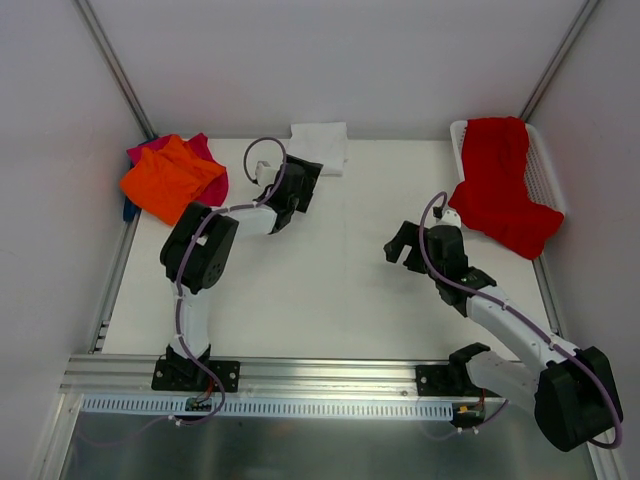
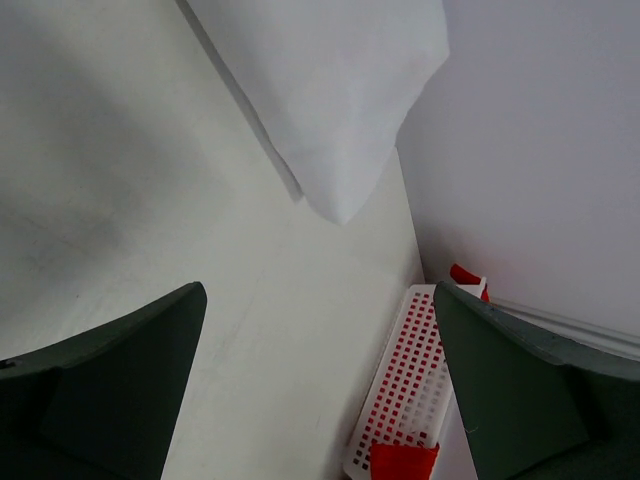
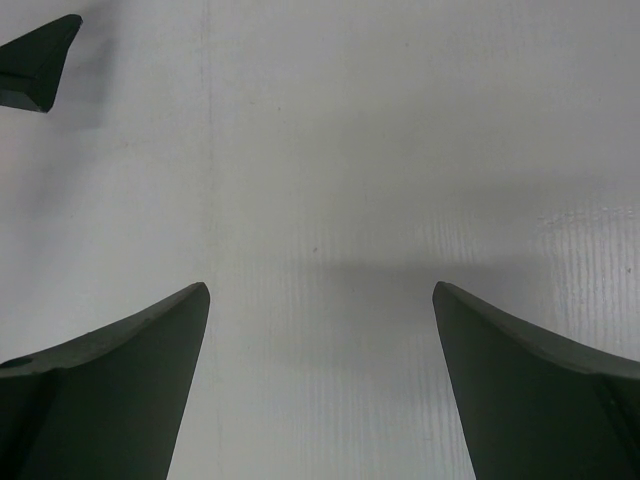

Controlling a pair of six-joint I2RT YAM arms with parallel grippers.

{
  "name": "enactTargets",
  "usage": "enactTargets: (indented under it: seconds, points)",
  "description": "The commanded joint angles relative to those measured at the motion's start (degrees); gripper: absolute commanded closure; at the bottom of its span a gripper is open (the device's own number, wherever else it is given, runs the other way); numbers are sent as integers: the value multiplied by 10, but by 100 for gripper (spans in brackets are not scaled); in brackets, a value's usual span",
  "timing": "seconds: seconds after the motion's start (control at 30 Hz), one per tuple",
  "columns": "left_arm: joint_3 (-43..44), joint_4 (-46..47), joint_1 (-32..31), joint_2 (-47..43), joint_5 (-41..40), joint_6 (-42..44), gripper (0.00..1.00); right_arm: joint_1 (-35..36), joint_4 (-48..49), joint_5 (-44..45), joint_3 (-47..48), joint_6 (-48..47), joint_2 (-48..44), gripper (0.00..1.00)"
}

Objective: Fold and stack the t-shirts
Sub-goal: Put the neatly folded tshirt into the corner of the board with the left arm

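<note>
A folded white t-shirt lies at the table's far edge; its corner also shows in the left wrist view. My left gripper is open and empty just in front of it, not touching. An orange t-shirt lies on a magenta-pink one at the far left, with something blue beneath. A red t-shirt hangs over the white mesh basket. My right gripper is open and empty over bare table, left of the basket.
White walls close the table at the back and both sides. The basket with red cloth also shows in the left wrist view. A metal rail runs along the near edge by the arm bases.
</note>
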Motion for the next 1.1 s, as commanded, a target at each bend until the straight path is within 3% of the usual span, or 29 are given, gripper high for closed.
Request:
enactTargets:
  seconds: [0.0,0.4,0.83,0.93,0.97,1.03,1.07]
  points:
    - [44,-58,-4,29,-35,-9,1,1,-3,18,0,-13,-6,1]
    - [211,-167,-4,141,-91,-27,1,-30,-4,11,23,-34,39,1]
    - [514,-242,21,341,-118,-14,1,-74,-4,-19,46,-50,115,0]
    - [566,-244,32,374,-120,-9,11,-77,-3,-23,53,-49,131,0]
    - [577,-244,34,382,-117,-5,25,-79,-3,-24,54,-48,134,1]
    - [610,-244,45,405,-111,-1,38,-80,-3,-26,57,-48,144,1]
    - [620,-244,49,411,-99,7,56,-81,-3,-25,57,-47,147,0]
